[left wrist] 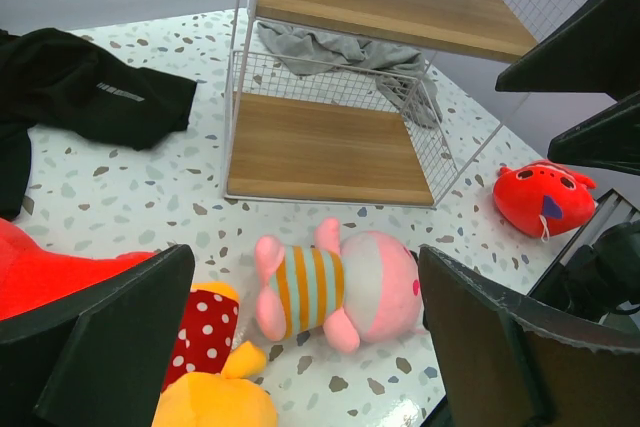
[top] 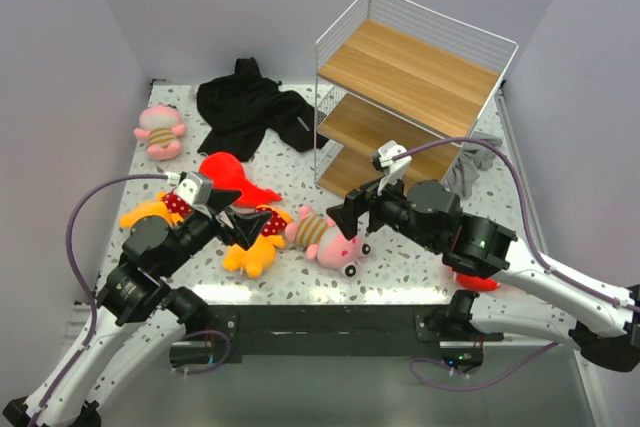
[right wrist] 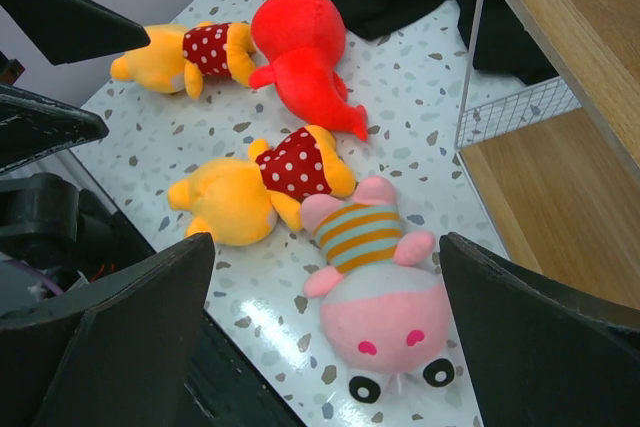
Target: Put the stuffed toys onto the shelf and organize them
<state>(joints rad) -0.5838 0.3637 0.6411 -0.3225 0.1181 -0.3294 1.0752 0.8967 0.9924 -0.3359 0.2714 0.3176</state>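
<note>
A pink striped toy (top: 330, 239) lies on the table between my two grippers; it also shows in the left wrist view (left wrist: 340, 287) and the right wrist view (right wrist: 380, 287). My left gripper (top: 245, 222) is open high above an orange-yellow toy (top: 255, 249), with nothing held (left wrist: 305, 347). My right gripper (top: 350, 217) is open over the pink toy's head, empty (right wrist: 325, 337). A second orange-yellow toy (top: 148, 213) lies by the left arm. One red fish toy (top: 235, 175) lies mid-left, the other (top: 478, 282) under the right arm. A second pink toy (top: 160, 129) lies far left. The shelf (top: 410, 97) holds no toys.
A black garment (top: 250, 107) lies left of the shelf. A grey cloth (top: 470, 172) lies behind the shelf's low boards and shows through its wire mesh in the left wrist view (left wrist: 350, 52). White walls close in the table on three sides.
</note>
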